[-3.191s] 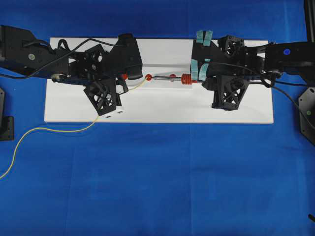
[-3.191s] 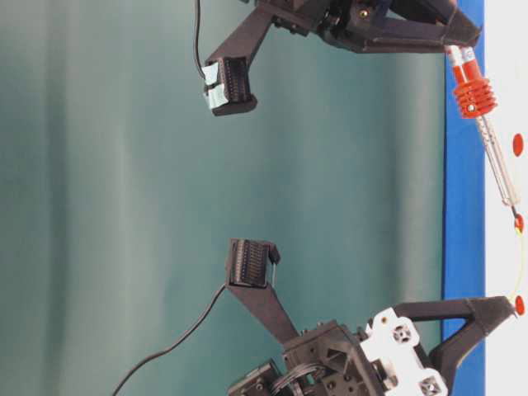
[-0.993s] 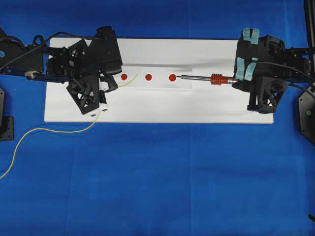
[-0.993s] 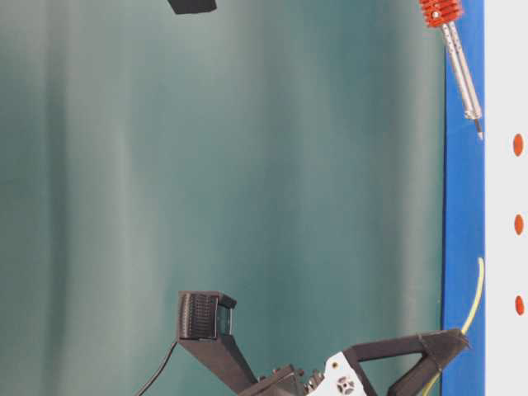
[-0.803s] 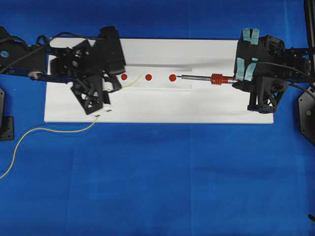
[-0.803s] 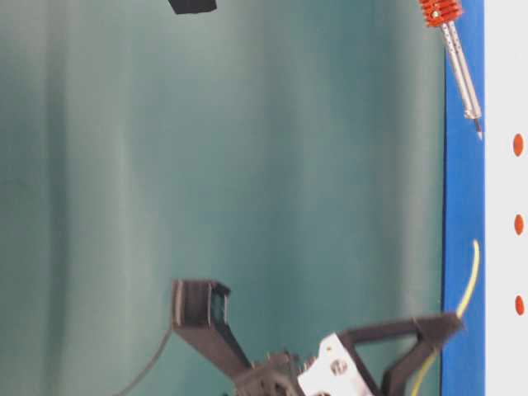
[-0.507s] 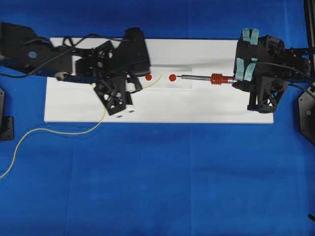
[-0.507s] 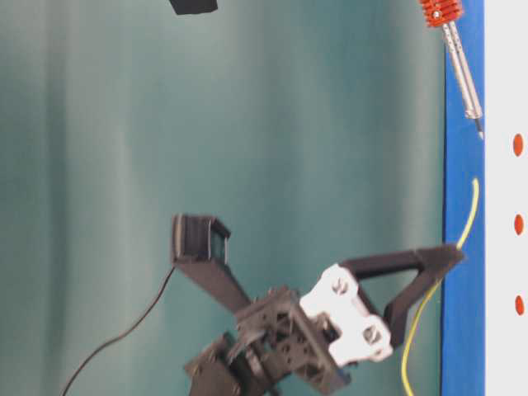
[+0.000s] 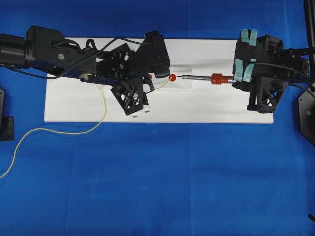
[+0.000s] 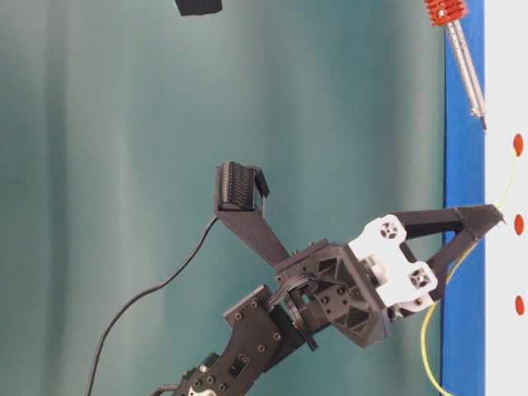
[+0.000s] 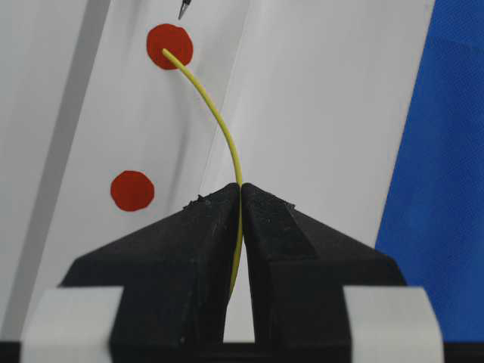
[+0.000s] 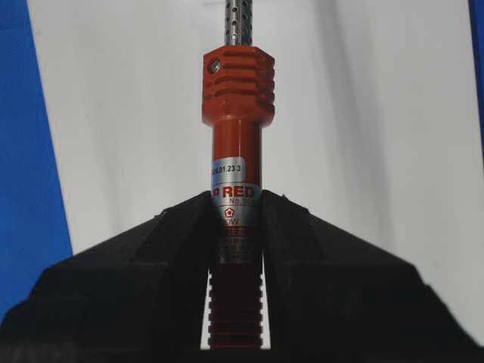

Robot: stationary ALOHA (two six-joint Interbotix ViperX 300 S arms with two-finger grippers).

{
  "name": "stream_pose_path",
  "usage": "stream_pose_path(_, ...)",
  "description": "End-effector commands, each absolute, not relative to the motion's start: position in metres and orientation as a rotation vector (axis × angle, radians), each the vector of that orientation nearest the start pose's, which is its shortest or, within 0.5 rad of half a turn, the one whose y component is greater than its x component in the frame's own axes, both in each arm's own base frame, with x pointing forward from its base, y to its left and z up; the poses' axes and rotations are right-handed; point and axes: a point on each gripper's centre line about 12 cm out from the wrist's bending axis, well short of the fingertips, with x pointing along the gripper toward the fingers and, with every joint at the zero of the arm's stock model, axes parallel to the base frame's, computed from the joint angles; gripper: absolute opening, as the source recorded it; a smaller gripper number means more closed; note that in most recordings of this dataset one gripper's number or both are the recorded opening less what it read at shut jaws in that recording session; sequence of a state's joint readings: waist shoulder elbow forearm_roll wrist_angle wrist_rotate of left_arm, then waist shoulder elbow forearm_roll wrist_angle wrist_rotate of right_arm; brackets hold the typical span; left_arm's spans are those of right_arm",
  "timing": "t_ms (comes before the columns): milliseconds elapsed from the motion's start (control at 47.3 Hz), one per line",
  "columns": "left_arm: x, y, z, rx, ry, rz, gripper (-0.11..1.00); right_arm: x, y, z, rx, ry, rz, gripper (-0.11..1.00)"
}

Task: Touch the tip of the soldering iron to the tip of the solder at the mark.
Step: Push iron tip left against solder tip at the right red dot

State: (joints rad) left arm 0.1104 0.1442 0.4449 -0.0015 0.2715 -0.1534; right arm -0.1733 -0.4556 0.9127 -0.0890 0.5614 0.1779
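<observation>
**Ana:** Between the two tools, on the white board (image 9: 206,105), what lies where?

**Ben:** From overhead, the soldering iron (image 9: 204,77) lies level. Its long axis runs across the board, and its dark tip points away from the right tool (image 9: 235,80) toward the left tool (image 9: 149,84). The right tool is clamped on the red handle, just behind the ribbed orange-red collar (image 12: 237,85).

**Ana:** And the solder?

**Ben:** The left tool is closed on the solder (image 11: 219,128), a thin yellow wire. The free end arcs out ahead of that tool and its tip sits over a red dot (image 11: 169,45) on the board. The iron's point (image 11: 184,9) shows just beyond that dot, near the wire's end but apart from it. A second red dot (image 11: 132,190) lies close beside the left tool's fingers.

**Ana:** Where does the wire go behind the tool?

**Ben:** It trails back under the left arm, off the board, and curls across the blue cloth (image 9: 157,187) covering the tabletop.

**Ana:** And the room?

**Ben:** The table-level view shows a plain teal backdrop (image 10: 124,165).
</observation>
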Motion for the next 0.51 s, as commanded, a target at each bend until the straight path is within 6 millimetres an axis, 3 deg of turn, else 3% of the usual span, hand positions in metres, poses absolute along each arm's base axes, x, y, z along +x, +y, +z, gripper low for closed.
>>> stream_pose_path(0,0.4315,0.0479,0.1735,-0.191,0.804,0.167,0.02,0.2506,-0.0504,0.1934,0.155,0.986,-0.255,0.06)
stream_pose_path(486,0.4303,0.0484,0.1662,-0.193,0.827,0.170,0.02,0.2576,-0.0515,0.1849,0.156,1.008,-0.254,0.07)
